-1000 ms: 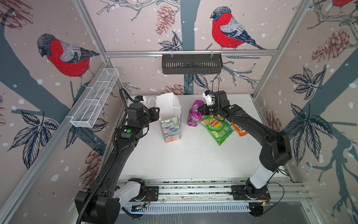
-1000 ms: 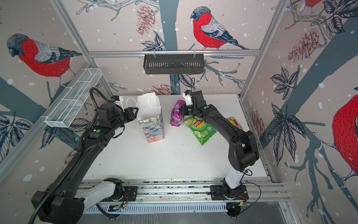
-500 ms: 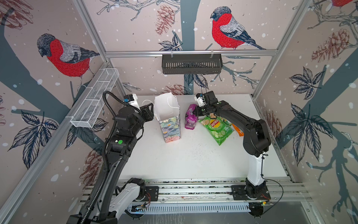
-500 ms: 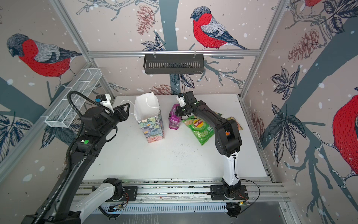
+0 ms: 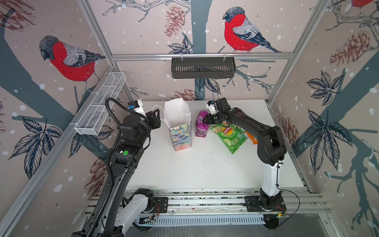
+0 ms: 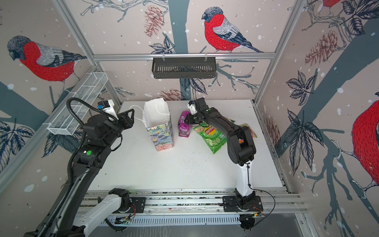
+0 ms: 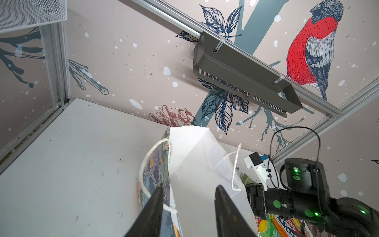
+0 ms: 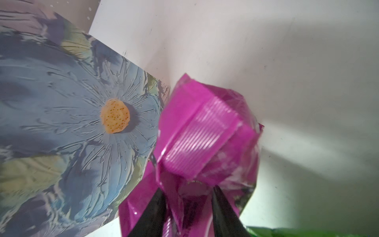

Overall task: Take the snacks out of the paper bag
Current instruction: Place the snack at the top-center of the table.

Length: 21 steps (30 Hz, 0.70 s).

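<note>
Likely light, crinkly and slippery, the purple packet [image 8: 205, 133] sits just beside the paper bag [image 5: 180, 131], best pinched by its ribbed top seal, which the right gripper [image 8: 187, 187] straddles with fingers apart, as are those of the left gripper [image 7: 189, 185].

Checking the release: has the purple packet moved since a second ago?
Yes. The purple packet has shifted away from the green chip bag, toward the paper bag.
</note>
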### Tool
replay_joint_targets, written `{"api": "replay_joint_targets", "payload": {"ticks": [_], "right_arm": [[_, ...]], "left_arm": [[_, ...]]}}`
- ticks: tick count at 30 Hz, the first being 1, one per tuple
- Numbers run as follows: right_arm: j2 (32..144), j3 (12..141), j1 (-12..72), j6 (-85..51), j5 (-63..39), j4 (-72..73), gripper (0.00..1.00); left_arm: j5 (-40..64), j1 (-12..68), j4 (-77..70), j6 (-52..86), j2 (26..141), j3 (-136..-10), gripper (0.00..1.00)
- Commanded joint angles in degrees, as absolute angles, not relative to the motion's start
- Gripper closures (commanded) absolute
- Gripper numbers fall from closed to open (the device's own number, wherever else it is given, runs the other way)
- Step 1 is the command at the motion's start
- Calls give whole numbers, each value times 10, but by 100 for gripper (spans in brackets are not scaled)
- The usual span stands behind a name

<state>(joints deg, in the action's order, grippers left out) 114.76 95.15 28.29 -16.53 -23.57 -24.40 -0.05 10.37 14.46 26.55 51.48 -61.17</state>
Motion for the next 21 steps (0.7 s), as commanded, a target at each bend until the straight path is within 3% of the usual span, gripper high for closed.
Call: {"api": "replay_joint_targets", "payload": {"ticks": [1, 12, 16, 21], "right_arm": [[1113, 945, 280, -164, -244, -230, 59], [951, 867, 216, -178, -260, -153, 53], [848, 770, 164, -186, -237, -86, 52], [726, 629, 74, -215, -194, 7, 43]], "left_arm": [[-16, 103, 125, 258, 512, -608, 57], [-34, 104, 108, 254, 499, -595, 58], [-58, 103, 106, 248, 484, -583, 57], [-80, 104, 100, 238, 474, -562, 55]]}}
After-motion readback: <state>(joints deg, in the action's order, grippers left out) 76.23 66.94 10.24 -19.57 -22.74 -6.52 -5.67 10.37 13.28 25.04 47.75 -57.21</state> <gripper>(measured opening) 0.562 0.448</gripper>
